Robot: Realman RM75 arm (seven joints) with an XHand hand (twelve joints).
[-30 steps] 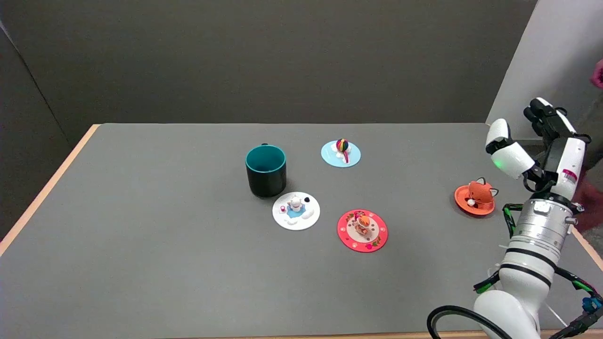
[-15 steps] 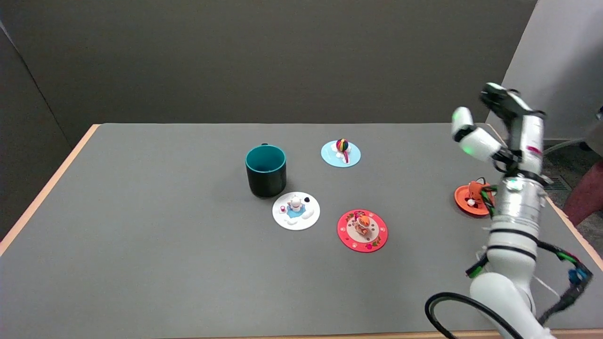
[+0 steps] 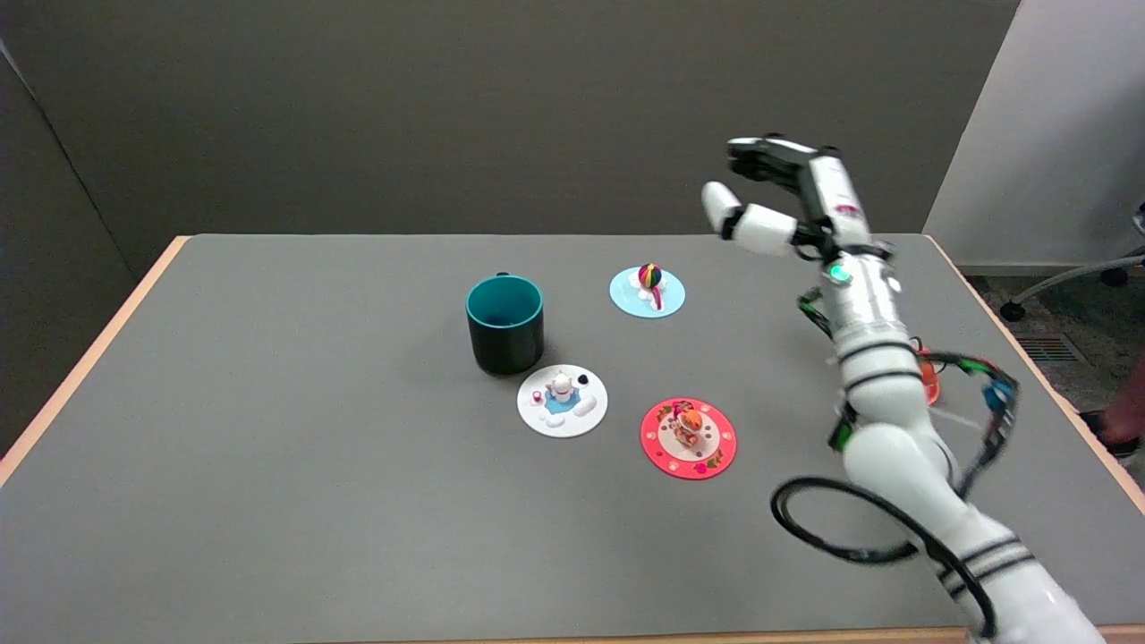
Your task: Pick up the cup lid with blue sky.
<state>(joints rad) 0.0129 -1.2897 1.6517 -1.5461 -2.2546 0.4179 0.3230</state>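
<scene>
1. Fingers (image 3: 720, 201): spread apart, holding nothing; the white thumb points toward the left of the frame, the dark fingers extend above it.
2. Hand (image 3: 778, 192): raised in the air in the upper right of the frame, palm side facing left, clear of the table (image 3: 268, 465) and of every lid.
3. Arm (image 3: 872, 358): rises from the lower right corner and leans up and left; it covers most of an orange lid (image 3: 928, 380) at right of centre.
4. Blue lid (image 3: 647, 292): the task's thing. A light-blue disc with a small striped balloon figure, lying flat in the upper centre of the frame, apart from the other lids.
5. Key relation: the blue lid lies down and to the left of the fingers, near but not under them. The disc is round, so no approach axis is preferred; the raised figure is the likely grasp point.
6. Other items: teal cup (image 3: 504, 322) left of the blue lid; white lid (image 3: 562, 400) just below the cup; red lid (image 3: 688, 438) lower centre.
7. Judgement: the reach phase is under way; descent and grasp are not yet begun.
</scene>
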